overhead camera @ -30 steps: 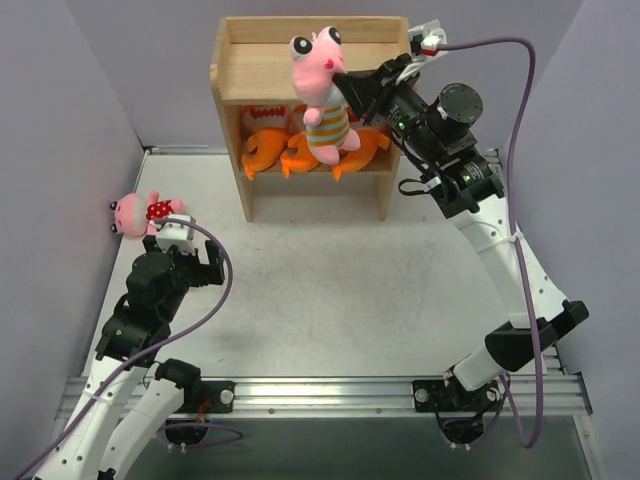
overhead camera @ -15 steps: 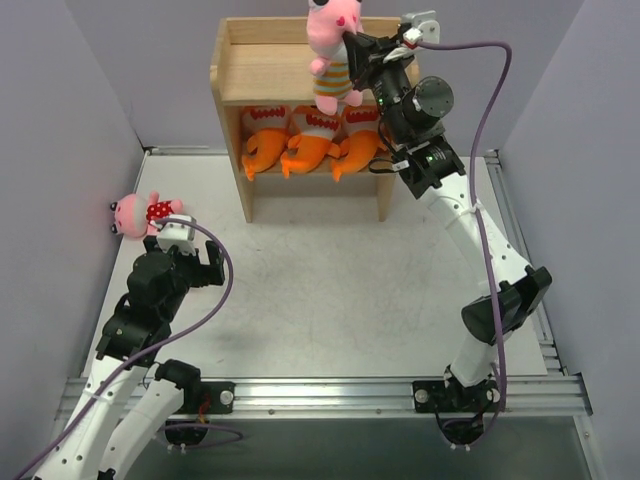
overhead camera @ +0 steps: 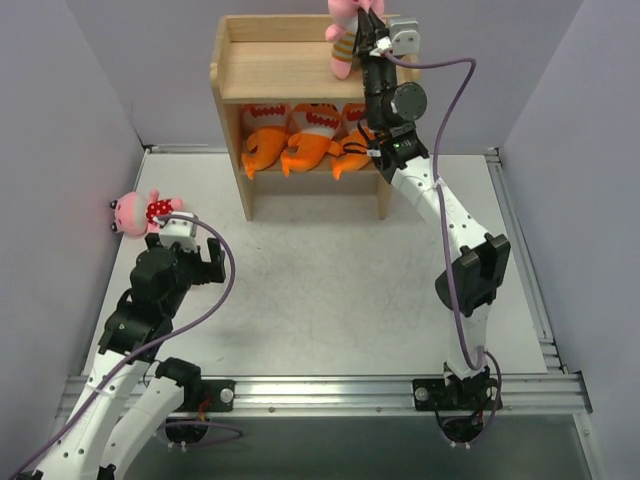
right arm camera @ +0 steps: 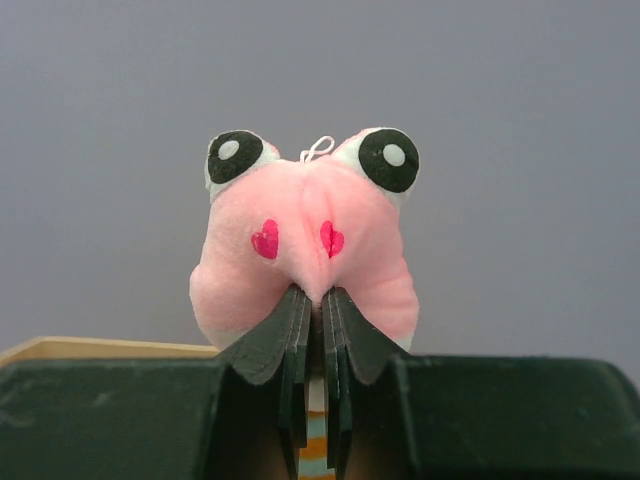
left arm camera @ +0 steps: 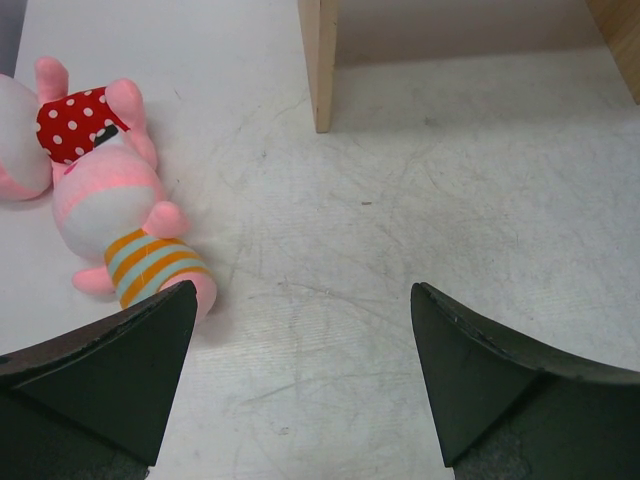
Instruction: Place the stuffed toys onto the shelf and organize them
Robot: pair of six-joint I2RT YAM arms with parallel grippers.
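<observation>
The wooden shelf (overhead camera: 270, 70) stands at the back. Three orange fish toys (overhead camera: 300, 140) sit in a row on its middle tier. My right gripper (overhead camera: 366, 38) is shut on a pink striped doll (overhead camera: 345, 30) and holds it above the right end of the shelf's top; in the right wrist view the fingers (right arm camera: 295, 330) pinch the doll (right arm camera: 310, 240) under its face. My left gripper (overhead camera: 190, 252) is open and empty over the table. A polka-dot doll (overhead camera: 140, 212) lies at the left wall; in the left wrist view it (left arm camera: 70, 125) lies beside another striped doll (left arm camera: 130, 230).
The shelf's left side panel (left arm camera: 318, 60) stands on the table ahead of the left gripper. Grey walls close in the left, right and back. The left half of the shelf's top (overhead camera: 260, 60) is bare wood with a raised rim.
My right arm has carried the striped doll from in front of the shelf back over the top's right end. The left arm has barely moved.
</observation>
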